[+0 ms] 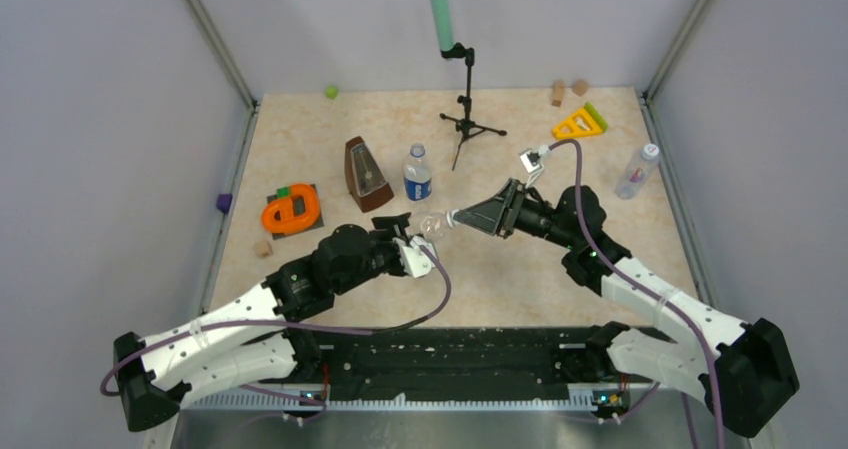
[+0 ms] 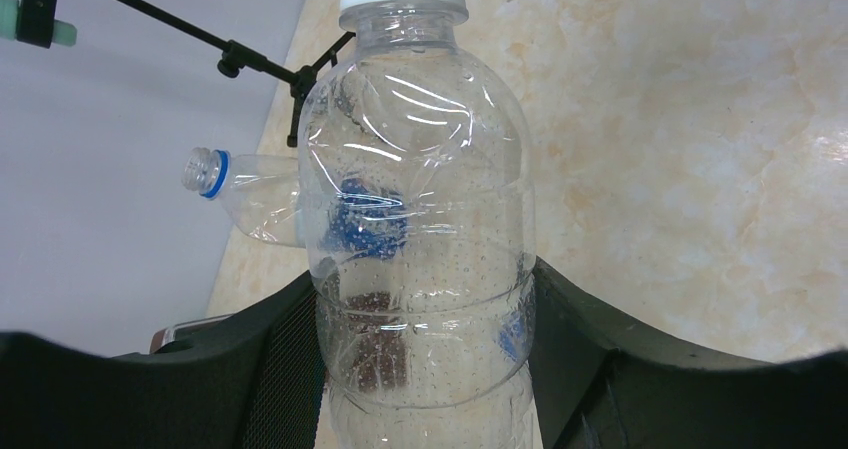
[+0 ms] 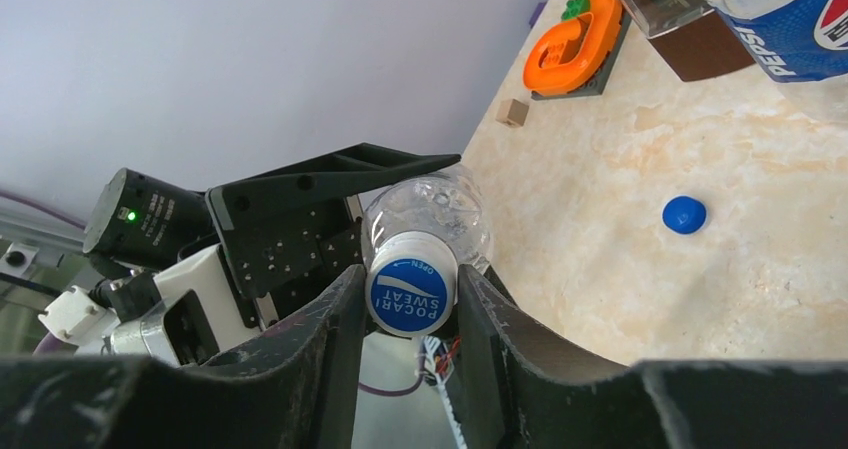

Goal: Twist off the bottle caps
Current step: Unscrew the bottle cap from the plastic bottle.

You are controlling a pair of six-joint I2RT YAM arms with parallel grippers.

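Right gripper (image 3: 411, 287) closed on white cap (image 3: 411, 296), left gripper (image 2: 428, 344) clasping clear bottle (image 2: 420, 219) by its body, bottle sideways between them

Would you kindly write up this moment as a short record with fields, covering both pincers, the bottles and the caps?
Left pincer: shut on the clear bottle, held sideways toward the right arm
Right pincer: fingers against both sides of the white cap on that bottle
Pepsi bottle: upright on the table, cap off
Blue cap: lying loose on the table
Third bottle: near the right edge, cap on
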